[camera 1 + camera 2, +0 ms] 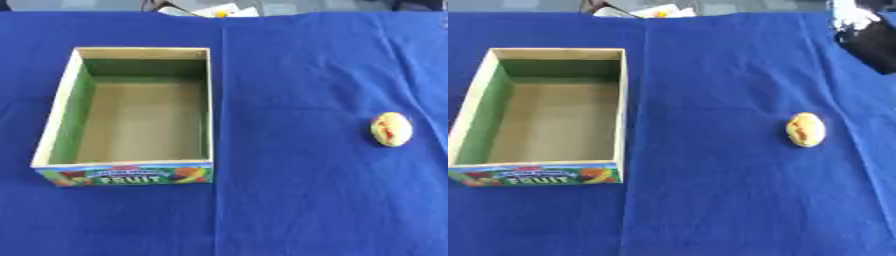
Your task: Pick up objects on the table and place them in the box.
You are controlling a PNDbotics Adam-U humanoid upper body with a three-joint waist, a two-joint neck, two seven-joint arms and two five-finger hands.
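One box [131,107] sits on the left part of the counter [297,200], which is covered in a blue cloth with a crease running down beside the box's right wall. It is an open cardboard carton, roughly square, with green inner walls and a plain tan floor, and nothing lies inside it. Its near outer face carries a bright printed band of fruit pictures with the word FRUIT.

Further right, well apart from the box and out on the bare cloth, lies a single small object [806,129], yellow with red-orange streaks, nearly round in outline. Nothing touches it.

At the upper right corner of the right eye view a black shape with a pale patch [866,35] comes in from the edge, far behind the round object; it seems to belong to the robot's right arm, and whether a hand there is spread or curled I cannot tell. No left hand shows.
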